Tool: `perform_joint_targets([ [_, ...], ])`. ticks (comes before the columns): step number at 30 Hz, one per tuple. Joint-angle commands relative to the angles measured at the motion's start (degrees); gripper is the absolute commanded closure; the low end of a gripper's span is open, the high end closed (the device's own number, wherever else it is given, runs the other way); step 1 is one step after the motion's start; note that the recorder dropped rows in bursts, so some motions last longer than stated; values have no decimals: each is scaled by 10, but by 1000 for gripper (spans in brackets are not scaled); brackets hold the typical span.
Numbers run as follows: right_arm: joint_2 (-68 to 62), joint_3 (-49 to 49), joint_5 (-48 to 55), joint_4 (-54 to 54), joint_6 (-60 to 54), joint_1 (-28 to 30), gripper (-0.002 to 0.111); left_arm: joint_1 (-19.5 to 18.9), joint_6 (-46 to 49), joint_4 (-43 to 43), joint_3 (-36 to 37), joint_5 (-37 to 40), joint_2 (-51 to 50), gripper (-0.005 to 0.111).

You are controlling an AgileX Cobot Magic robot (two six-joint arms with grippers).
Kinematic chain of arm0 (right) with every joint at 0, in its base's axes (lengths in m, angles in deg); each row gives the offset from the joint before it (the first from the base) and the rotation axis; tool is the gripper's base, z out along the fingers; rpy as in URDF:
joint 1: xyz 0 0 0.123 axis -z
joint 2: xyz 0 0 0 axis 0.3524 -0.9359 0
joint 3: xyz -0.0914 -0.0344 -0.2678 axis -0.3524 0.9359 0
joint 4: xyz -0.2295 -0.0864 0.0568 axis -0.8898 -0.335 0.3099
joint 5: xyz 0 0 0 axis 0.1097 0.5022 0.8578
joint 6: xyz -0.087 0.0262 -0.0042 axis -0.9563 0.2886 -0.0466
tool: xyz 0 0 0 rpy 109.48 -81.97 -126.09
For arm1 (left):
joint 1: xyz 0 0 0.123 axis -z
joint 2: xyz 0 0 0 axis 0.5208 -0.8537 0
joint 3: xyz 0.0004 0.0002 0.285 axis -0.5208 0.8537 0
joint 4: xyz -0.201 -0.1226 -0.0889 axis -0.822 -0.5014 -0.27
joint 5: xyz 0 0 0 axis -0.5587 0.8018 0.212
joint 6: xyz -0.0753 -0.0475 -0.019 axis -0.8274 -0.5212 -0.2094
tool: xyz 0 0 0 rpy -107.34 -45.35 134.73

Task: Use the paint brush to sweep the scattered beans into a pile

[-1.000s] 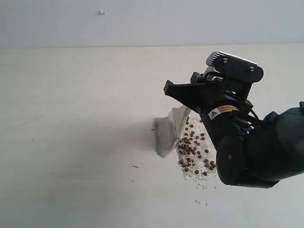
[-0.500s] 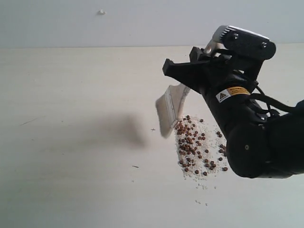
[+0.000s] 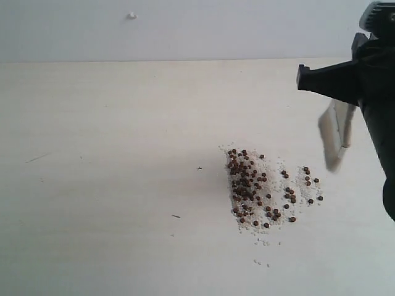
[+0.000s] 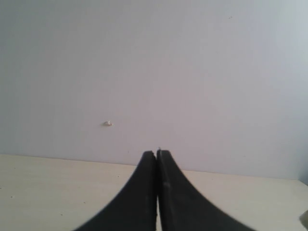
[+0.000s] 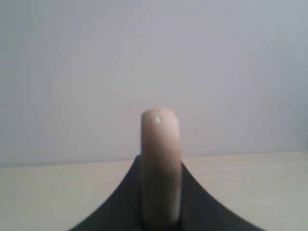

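Observation:
The beans (image 3: 250,188), small dark reddish-brown grains amid whitish crumbs, lie gathered in a loose pile right of the table's middle, with a smaller cluster (image 3: 305,185) just to its right. The paint brush (image 3: 336,139) hangs blurred in the air at the far right, above and right of the beans, off the table. My right gripper (image 5: 160,192) is shut on its cream handle (image 5: 160,154), which stands up between the black fingers. My left gripper (image 4: 157,155) is shut and empty, pointing at the wall; it does not show in the exterior view.
The pale wooden table (image 3: 111,185) runs back to a grey-white wall (image 3: 185,31) with a small white speck (image 3: 131,15). A few stray crumbs (image 3: 262,259) lie in front of the pile.
The right arm has lifted the brush off the left edge of the pile and swung it up and to the far right. A small cluster of beans now shows right of the pile.

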Motion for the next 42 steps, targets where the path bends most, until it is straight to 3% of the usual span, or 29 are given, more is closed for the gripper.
perform_joint_targets([
  [1,-1,6,0,30,-73,4,108,0,-2,2,3,1,4,107],
  [11,-2,90,-30,-12,42,3,108,0,-2,2,3,1,4,107],
  [21,-9,94,4,-39,93,3,108,0,-2,2,3,1,4,107],
  [34,-113,94,-36,-59,95,4,108,0,-2,2,3,1,4,107],
  [42,-174,93,-36,-122,223,4,108,0,-2,2,3,2,4,107],
])
